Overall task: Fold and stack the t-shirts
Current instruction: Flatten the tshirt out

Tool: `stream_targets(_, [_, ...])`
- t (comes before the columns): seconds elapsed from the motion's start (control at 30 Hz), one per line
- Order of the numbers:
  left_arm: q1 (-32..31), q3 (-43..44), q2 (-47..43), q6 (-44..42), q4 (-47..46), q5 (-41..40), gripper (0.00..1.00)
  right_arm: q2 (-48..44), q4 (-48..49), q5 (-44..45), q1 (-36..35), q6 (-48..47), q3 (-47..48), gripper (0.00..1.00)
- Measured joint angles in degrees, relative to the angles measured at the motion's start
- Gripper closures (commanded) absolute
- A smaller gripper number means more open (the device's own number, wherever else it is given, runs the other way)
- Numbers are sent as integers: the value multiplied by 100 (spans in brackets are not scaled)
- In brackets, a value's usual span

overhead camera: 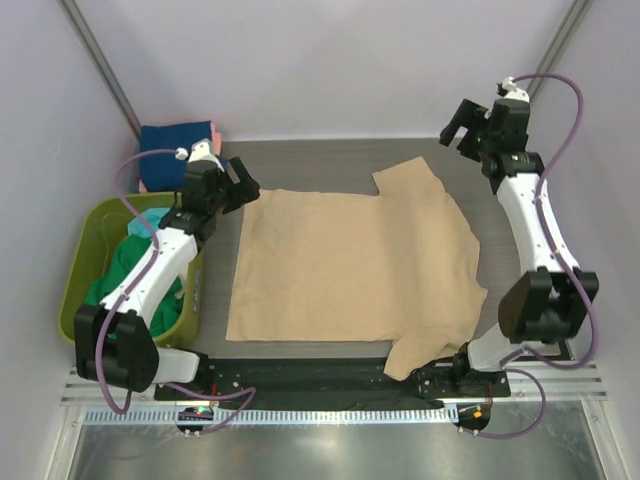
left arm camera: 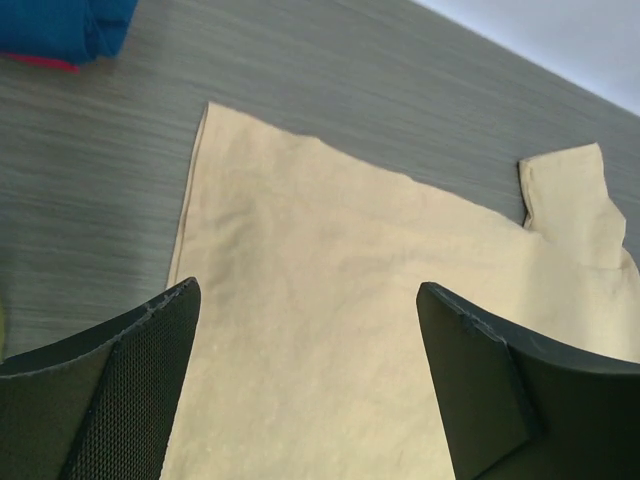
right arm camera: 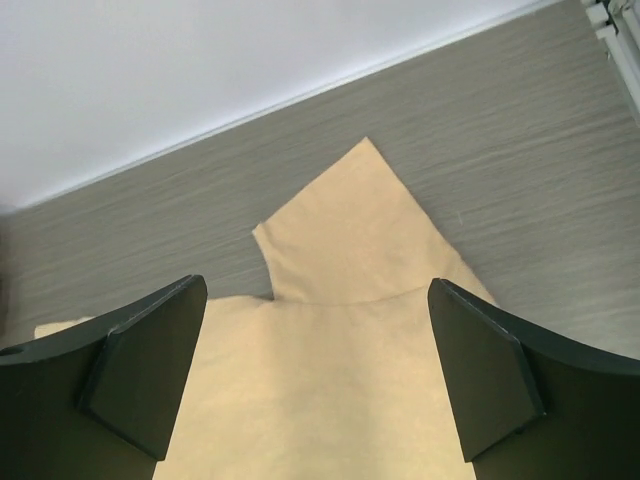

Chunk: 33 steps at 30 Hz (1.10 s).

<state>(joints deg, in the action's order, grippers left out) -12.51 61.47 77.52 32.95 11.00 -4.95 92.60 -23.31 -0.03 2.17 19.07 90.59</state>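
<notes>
Tan t-shirt (overhead camera: 350,270): spread flat for folding, beneath our fingers (left arm camera: 120,390); left gripper (left arm camera: 310,290), right gripper (right arm camera: 318,283): we hold both wide apart, empty, ready to pinch edges.

Mine is a lab booth: white panels (overhead camera: 330,60) enclose the grey table (overhead camera: 330,155), metal mounting rail (overhead camera: 330,415) at its near edge.

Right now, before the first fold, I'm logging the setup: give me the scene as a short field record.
tan t-shirt: spread flat, unfolded, on the table
left gripper: open, empty, near the shirt's far-left corner
right gripper: open, empty, beyond the far sleeve
olive-green bin: left of the shirt, holding green and teal shirts
folded blue shirt: behind the bin
</notes>
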Motion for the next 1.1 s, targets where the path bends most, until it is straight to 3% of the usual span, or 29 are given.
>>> stream_targets(0.17, [-166, -468, 299, 160, -133, 28, 13, -487, 136, -44, -103, 225, -1200, 1])
stream_targets(0.3, [-326, -527, 1078, 269, -136, 98, 14, 481, -212, -70, -138, 313, -1637, 1])
stream_targets(0.5, [-505, -15, 2256, 420, -37, 129, 15, 1707, -881, 114, -136, 385, -1469, 2])
stream_targets(0.7, [-485, 933, 3265, 514, 52, 24, 14, 2566, -1202, 269, -136, 459, -328, 2])
stream_targets(0.93, [-297, 2640, 4487, 588, 243, 7, 14, 3757, -1598, 404, -136, 472, 1530, 2])
stream_targets(1.03, [-118, 3893, 5246, 549, 592, 59, 14, 4577, -1899, 402, -138, 490, 2955, 2])
stream_targets(1.1, [22, 5206, 5956, 492, 1099, 111, 14, 5121, -1952, 332, -136, 507, 3915, 1])
